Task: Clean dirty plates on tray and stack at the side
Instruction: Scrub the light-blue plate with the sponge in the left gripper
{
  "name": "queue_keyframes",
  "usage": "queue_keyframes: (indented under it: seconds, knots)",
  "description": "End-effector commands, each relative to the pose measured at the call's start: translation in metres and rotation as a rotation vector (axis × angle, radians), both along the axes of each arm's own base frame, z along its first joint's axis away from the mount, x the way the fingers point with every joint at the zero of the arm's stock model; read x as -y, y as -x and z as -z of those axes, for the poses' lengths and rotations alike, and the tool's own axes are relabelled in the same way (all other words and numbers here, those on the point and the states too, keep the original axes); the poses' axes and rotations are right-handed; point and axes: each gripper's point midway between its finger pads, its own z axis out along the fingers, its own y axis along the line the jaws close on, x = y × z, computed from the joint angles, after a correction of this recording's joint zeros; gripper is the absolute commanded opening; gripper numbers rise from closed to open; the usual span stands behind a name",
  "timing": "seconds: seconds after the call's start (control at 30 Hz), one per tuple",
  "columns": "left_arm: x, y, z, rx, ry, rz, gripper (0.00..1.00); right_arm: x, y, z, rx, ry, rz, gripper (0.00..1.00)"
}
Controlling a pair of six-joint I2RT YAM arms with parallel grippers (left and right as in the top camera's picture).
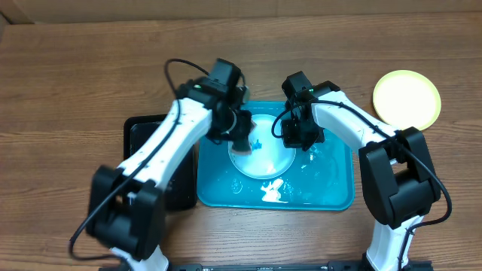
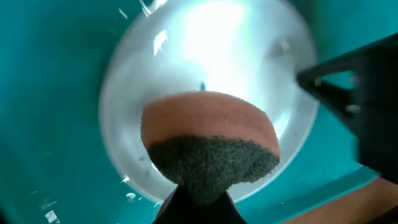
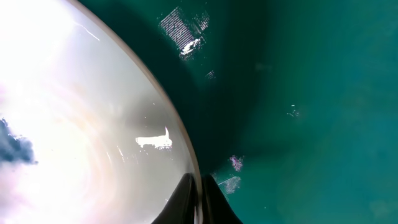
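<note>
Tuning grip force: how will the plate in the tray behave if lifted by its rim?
Probably slippery: the plate shows wet glare and the tray glints with droplets. Likely light and stiff, being thin and shallow. Pinched at one rim spot by the right gripper, it may pivot or slide out.

The sponge (image 2: 208, 146) hides part of the plate (image 2: 205, 43); the left arm (image 1: 162, 147) covers much of the black tray (image 1: 181, 188).

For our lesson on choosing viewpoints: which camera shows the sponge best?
Left wrist: the sponge sits centre-frame, orange foam over dark scourer. Overhead shows a small brown patch over the plate. Right wrist shows only plate and tray.
</note>
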Motion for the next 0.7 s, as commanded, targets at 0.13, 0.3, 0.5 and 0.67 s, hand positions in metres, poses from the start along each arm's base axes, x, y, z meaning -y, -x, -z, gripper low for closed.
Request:
queue_keyframes:
  seconds: [0.13, 0.3, 0.5, 0.67]
  knots:
    - [-0.005, 0.006, 0.073, -0.145, -0.096, 0.053, 0.04, -0.006, 0.014, 0.007, -0.048, -0.026, -0.04, 0.04]
    - [-0.021, -0.001, 0.098, -0.141, -0.194, 0.028, 0.04, -0.007, 0.015, 0.007, -0.051, -0.033, -0.043, 0.04]
    - [0.001, 0.009, 0.111, -0.183, -0.12, 0.079, 0.04, -0.007, 0.015, 0.007, -0.05, -0.033, -0.043, 0.04]
    - [0.027, 0.02, 0.113, -0.166, -0.058, 0.213, 0.04, -0.007, 0.015, 0.007, -0.051, -0.033, -0.042, 0.04]
